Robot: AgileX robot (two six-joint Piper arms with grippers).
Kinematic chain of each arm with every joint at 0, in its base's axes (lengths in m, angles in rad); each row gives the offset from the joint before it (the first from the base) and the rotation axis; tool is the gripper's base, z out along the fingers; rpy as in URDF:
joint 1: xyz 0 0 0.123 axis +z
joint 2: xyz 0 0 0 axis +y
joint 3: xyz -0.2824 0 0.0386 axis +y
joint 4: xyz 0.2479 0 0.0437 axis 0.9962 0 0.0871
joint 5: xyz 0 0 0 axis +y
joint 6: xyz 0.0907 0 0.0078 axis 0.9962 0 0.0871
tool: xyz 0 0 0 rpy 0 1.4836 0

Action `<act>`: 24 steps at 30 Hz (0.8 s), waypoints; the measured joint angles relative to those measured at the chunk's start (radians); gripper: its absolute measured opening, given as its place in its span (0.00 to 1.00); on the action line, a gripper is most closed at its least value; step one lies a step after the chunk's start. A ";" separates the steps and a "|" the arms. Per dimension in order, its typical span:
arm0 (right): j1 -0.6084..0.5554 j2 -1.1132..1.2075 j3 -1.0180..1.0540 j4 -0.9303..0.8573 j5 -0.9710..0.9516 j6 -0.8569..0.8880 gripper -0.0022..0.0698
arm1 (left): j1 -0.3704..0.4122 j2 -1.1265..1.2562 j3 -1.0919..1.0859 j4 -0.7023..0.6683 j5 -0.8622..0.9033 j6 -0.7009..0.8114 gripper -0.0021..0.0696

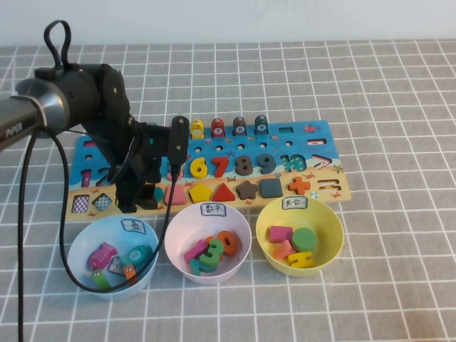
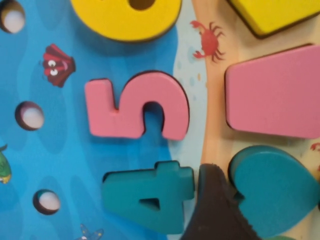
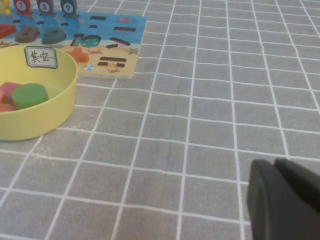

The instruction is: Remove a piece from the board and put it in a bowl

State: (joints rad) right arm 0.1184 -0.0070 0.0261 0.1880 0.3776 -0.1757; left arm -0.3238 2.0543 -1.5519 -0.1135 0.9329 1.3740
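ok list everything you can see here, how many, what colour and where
board: one, blue top and tan strip, mid table behind the bowls
heart piece: one, teal, on the tan strip beside the teal 4
pink 5: one, on the blue part
yellow bowl: one, right of three, holding blocks
pink bowl: one, middle
light blue bowl: one, left
left claw: down over the board's left end, at the heart
right claw: off to the right, above bare cloth

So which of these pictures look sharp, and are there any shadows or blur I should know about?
High view: even light, soft shadows under the yellow bowl and the left gripper over the board. Left wrist view: close and slightly soft, one dark fingertip beside the teal heart. Right wrist view: table crisp, right gripper a blurred dark shape at the edge.
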 joint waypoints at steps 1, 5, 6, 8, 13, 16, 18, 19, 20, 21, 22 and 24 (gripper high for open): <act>0.000 0.000 0.000 0.000 0.000 0.000 0.01 | 0.000 0.000 0.000 0.000 0.002 0.000 0.57; 0.000 0.000 0.000 0.000 0.000 0.000 0.01 | 0.000 0.000 0.000 0.000 0.027 0.000 0.57; 0.000 0.000 0.000 0.000 0.000 0.000 0.01 | 0.000 0.000 0.000 0.000 0.031 0.000 0.57; 0.000 0.000 0.000 0.000 0.000 0.000 0.01 | 0.000 0.000 0.000 0.000 0.036 0.000 0.57; 0.000 0.000 0.000 0.000 0.000 0.000 0.01 | 0.000 0.000 0.000 0.002 0.036 0.000 0.57; 0.000 0.000 0.000 0.000 0.000 0.000 0.01 | 0.000 0.000 0.000 0.004 0.036 0.000 0.57; 0.000 0.000 0.000 0.000 0.000 0.000 0.01 | 0.000 0.000 0.000 0.004 0.036 0.000 0.56; 0.000 0.000 0.000 0.000 0.000 0.000 0.01 | 0.000 0.000 0.000 0.004 0.036 0.000 0.56; 0.000 0.000 0.000 0.000 0.000 0.000 0.01 | 0.000 0.000 0.000 0.004 0.036 0.000 0.56; 0.000 0.000 0.000 0.000 0.000 0.000 0.01 | 0.000 0.000 0.000 0.005 0.036 0.000 0.56; 0.000 0.000 0.000 0.000 0.000 0.000 0.01 | 0.000 0.000 0.000 0.005 0.036 0.000 0.56; 0.000 0.000 0.000 0.000 0.000 0.000 0.01 | 0.000 0.001 0.000 0.007 0.036 0.000 0.56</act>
State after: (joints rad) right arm 0.1184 -0.0070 0.0261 0.1880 0.3776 -0.1757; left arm -0.3238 2.0557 -1.5519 -0.1065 0.9686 1.3740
